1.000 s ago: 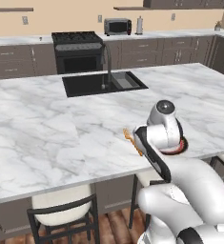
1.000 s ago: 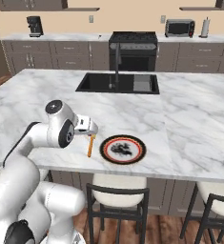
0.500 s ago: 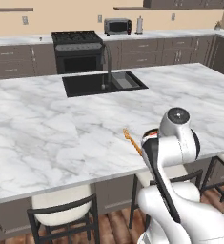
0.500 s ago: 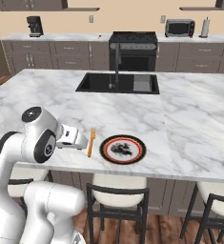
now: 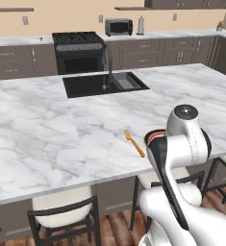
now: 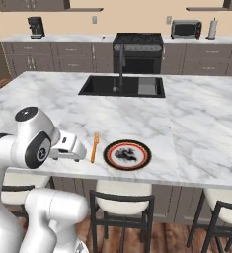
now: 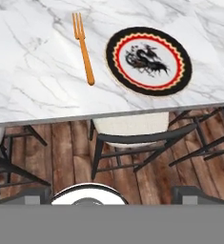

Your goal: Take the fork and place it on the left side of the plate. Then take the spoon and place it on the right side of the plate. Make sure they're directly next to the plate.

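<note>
The orange fork [image 7: 83,47] lies flat on the marble counter just left of the plate [image 7: 148,60], a narrow gap between them, tines pointing toward the sink. In the right base view the fork [image 6: 94,147] sits beside the plate [image 6: 127,154] near the counter's front edge. From the left base view the fork [image 5: 134,142] shows, with the plate [image 5: 153,135] mostly hidden behind my arm. My gripper [image 6: 74,153] hangs open and empty at the front edge, left of the fork; its tips [image 7: 111,194] stand wide apart over the floor. The spoon is out of view.
A black sink with a faucet [image 6: 121,85] is set into the far side of the counter. Stools [image 7: 132,136] stand under the front edge below the plate. A stove [image 6: 137,45] and toaster oven [image 6: 185,28] line the back wall.
My gripper has drawn back from above the fork, toward the counter's front edge and to the left. The fork and plate have stayed where they were.
</note>
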You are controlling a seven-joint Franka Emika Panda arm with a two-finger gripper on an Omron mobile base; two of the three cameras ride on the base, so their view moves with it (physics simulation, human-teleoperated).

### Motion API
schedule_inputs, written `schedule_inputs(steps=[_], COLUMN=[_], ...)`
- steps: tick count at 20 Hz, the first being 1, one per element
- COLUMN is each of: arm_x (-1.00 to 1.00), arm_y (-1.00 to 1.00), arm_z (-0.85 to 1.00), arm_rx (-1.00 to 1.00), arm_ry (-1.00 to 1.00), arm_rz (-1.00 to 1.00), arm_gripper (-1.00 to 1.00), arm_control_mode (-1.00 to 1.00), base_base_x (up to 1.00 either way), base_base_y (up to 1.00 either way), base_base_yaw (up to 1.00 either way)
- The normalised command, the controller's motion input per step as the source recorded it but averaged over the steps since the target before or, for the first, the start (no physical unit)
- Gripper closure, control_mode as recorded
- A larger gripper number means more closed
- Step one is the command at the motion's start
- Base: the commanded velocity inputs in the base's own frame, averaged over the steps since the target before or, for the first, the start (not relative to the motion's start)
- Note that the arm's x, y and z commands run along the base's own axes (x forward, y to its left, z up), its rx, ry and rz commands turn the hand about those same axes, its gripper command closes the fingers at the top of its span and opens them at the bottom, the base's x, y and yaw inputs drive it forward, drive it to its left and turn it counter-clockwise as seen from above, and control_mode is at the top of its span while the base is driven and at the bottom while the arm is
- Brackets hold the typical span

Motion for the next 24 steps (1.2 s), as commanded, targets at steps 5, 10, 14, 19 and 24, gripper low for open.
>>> schedule_inputs(steps=[5, 10, 14, 19, 24], arm_x=[-0.05, 0.00, 0.00, 0.00, 0.00], arm_y=[0.00, 0.00, 0.00, 0.00, 0.00], arm_z=[-0.03, 0.00, 0.00, 0.00, 0.00], arm_rx=[0.00, 0.00, 0.00, 0.00, 0.00], arm_ry=[0.00, 0.00, 0.00, 0.00, 0.00], arm_rz=[0.00, 0.00, 0.00, 0.00, 0.00], arm_gripper=[-1.00, -1.00, -1.00, -1.00, -1.00], arm_control_mode=[1.00, 1.00, 1.00, 1.00, 1.00], base_base_x=[-0.51, -0.99, -0.80, -0.56, -0.25], base_base_y=[0.00, 0.00, 0.37, 0.95, 1.00], base_base_yaw=[0.00, 0.01, 0.10, 0.13, 0.03])
